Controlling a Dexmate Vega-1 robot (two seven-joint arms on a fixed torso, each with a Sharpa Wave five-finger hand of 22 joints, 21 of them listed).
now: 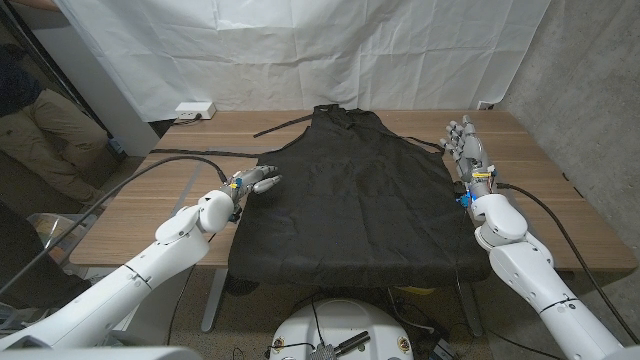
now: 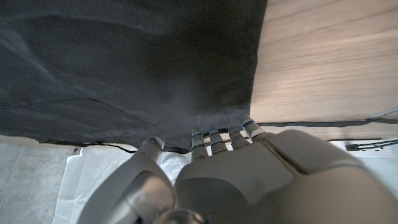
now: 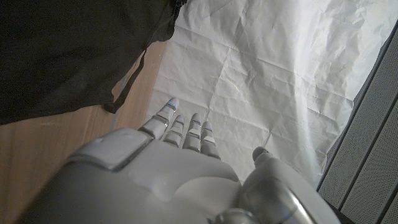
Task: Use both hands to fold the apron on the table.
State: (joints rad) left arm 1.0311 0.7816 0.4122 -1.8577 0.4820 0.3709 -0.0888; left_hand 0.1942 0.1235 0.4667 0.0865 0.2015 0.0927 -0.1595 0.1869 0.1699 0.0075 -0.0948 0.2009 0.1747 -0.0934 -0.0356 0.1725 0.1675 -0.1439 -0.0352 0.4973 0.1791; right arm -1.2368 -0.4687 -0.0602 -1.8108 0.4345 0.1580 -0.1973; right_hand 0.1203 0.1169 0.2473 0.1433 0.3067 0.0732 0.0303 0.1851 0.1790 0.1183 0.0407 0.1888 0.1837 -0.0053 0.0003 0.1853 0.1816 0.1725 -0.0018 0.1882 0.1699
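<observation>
Glossy white arms, seemingly grey-fingered.

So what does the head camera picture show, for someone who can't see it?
A black apron lies spread out on a wooden table. The robot's left hand touches the apron's left edge, and the right hand is open beside its right edge. A white sheet hangs behind.

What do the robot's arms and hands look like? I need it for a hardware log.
Both arms have glossy white rounded shells, swelling at the joints. The left hand and right hand are grey metallic, with segmented fingers and pale tips. A black cable runs along each arm to the wrist, and the right wrist carries small blue and yellow fittings.
</observation>
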